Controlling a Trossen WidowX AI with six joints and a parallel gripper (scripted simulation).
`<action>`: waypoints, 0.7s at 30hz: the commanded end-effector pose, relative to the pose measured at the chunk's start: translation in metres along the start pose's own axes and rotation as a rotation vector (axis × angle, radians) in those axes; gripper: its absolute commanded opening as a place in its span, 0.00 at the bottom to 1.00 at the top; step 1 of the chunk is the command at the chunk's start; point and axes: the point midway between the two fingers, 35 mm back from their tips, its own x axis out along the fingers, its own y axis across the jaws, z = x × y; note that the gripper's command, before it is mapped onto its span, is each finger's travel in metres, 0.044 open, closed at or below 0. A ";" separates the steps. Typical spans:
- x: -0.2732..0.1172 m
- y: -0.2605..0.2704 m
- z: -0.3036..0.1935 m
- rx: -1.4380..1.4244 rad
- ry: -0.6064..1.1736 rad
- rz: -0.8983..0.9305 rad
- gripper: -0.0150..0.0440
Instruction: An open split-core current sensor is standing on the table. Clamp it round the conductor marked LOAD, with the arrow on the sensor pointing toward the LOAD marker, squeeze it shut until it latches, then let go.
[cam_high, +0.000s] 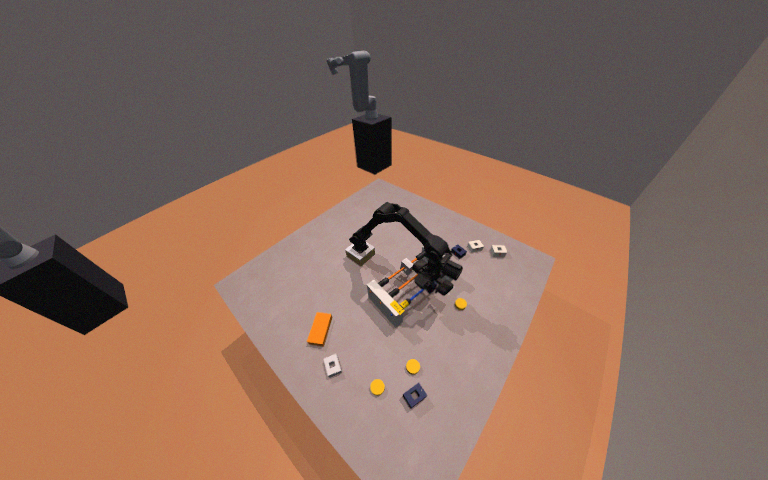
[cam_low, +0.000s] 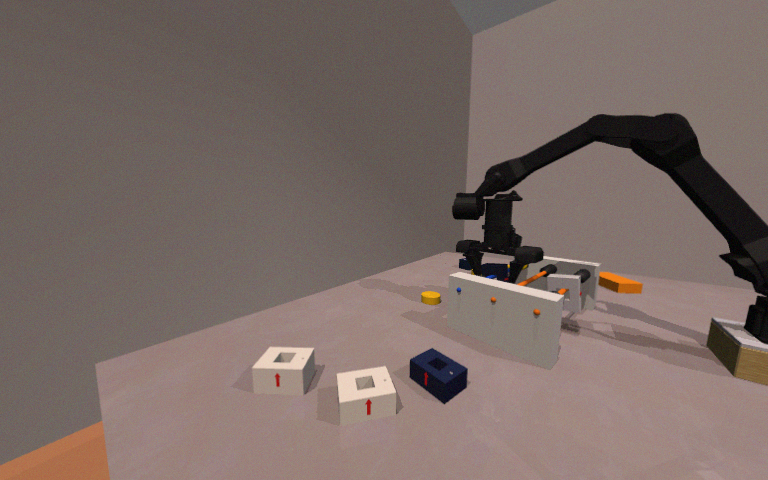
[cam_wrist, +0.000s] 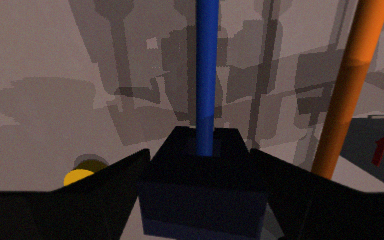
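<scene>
The current sensor (cam_wrist: 202, 210) is a dark navy block in the wrist view. It sits round the blue conductor (cam_wrist: 205, 75) (cam_high: 417, 294), which enters its window. Its halves look together, with no gap visible between them. Its arrow is not visible, and I cannot tell whether the latch has caught. My gripper (cam_wrist: 199, 154) (cam_low: 494, 275) is open, with one finger on each side of the sensor and small gaps beside its lower part. A yellow label (cam_high: 397, 307) lies on one end wall by the blue conductor; its text is unreadable.
An orange conductor (cam_wrist: 345, 95) runs close on the right. A white block (cam_high: 407, 263) (cam_low: 564, 288) sits on another. The near end wall (cam_low: 504, 316) hides much in the exterior view. White blocks (cam_low: 283, 379) (cam_low: 367, 404), a navy block (cam_low: 436, 376) and yellow discs (cam_high: 412, 366) (cam_high: 461, 303) stand around.
</scene>
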 end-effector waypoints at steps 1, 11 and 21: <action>0.000 0.000 0.000 0.000 0.000 0.000 0.78; 0.000 0.000 0.000 0.000 0.000 0.000 0.51; -0.001 0.000 0.000 0.000 0.000 0.000 0.33</action>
